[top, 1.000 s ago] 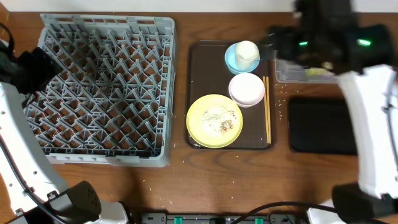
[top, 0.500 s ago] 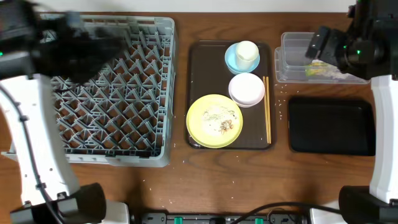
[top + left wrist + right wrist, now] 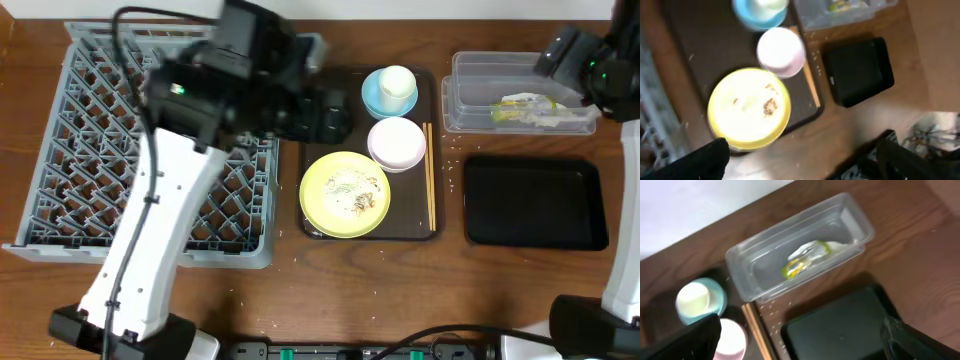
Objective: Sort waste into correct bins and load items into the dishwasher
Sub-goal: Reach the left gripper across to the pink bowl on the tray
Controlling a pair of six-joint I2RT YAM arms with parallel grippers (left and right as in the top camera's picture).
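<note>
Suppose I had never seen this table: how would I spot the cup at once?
Find the dark brown serving tray in the middle of the table, beside the grey dish rack. At its upper end in the overhead view sits a light blue bowl, and the white cup stands inside it. Its neighbours, the white bowl and yellow plate, are wide and low.

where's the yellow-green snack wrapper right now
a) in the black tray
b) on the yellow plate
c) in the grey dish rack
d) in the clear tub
d: the snack wrapper lies inside the clear tub, as both the overhead and right wrist views show.
</note>
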